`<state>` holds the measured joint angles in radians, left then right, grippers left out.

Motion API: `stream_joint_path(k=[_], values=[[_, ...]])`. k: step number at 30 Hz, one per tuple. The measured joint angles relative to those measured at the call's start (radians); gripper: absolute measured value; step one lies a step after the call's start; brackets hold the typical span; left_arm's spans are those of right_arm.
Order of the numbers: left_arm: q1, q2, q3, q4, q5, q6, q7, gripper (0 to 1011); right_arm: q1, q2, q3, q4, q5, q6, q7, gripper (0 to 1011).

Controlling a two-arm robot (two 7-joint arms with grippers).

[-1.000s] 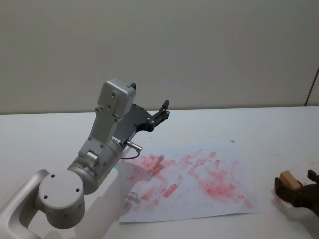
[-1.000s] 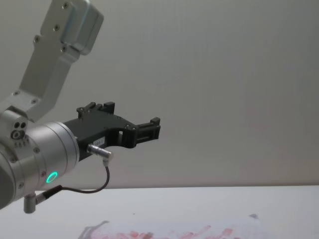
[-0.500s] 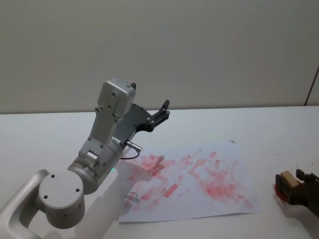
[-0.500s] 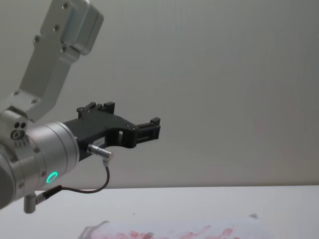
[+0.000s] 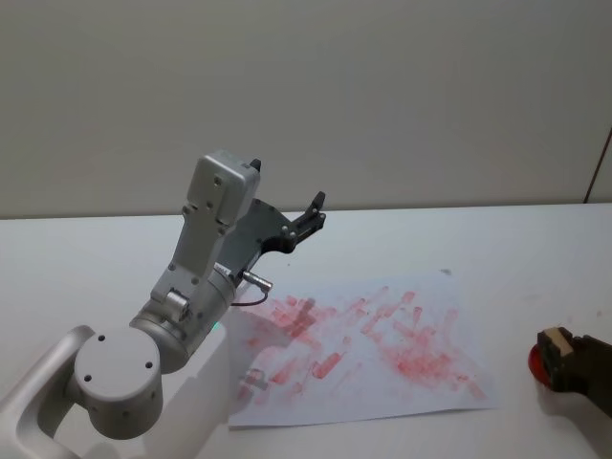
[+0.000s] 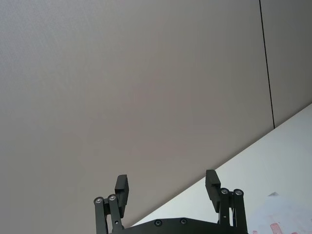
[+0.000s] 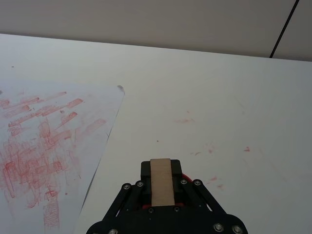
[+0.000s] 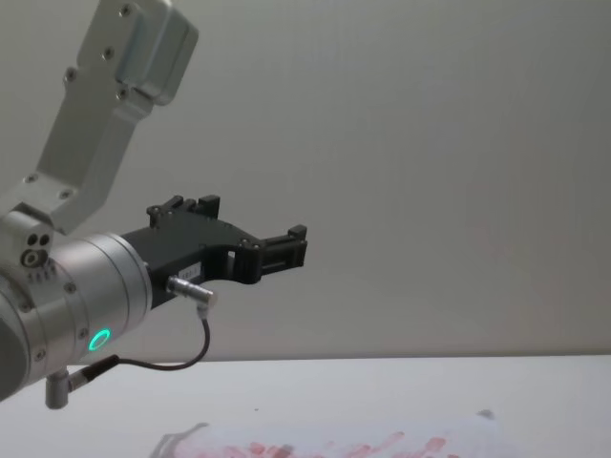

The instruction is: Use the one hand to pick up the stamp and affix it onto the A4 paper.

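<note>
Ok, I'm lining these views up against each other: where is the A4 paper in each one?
Head view: the A4 paper lies mid-table, between the two arms.
Chest view: its far edge runs along the bottom.
Left wrist view: one corner beside the open left gripper.
Right wrist view: beside the right gripper, which grips the stamp.
Shared landmark: the paper's far corner with its grey mark.
</note>
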<state>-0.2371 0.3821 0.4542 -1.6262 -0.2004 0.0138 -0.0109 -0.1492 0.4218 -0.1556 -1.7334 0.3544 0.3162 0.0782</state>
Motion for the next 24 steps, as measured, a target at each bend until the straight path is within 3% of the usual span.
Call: stream_joint_path(k=[13, 24], values=[[0.0, 0.0, 0.0, 0.0, 0.0, 0.0, 0.0, 1001, 0.004, 0.001, 0.0, -0.004, -0.017, -0.02, 0.009, 219], [0.0, 0.0, 0.0, 0.0, 0.0, 0.0, 0.0, 1001, 0.044, -0.009, -0.003, -0.024, -0.052, -0.089, 0.061, 219]])
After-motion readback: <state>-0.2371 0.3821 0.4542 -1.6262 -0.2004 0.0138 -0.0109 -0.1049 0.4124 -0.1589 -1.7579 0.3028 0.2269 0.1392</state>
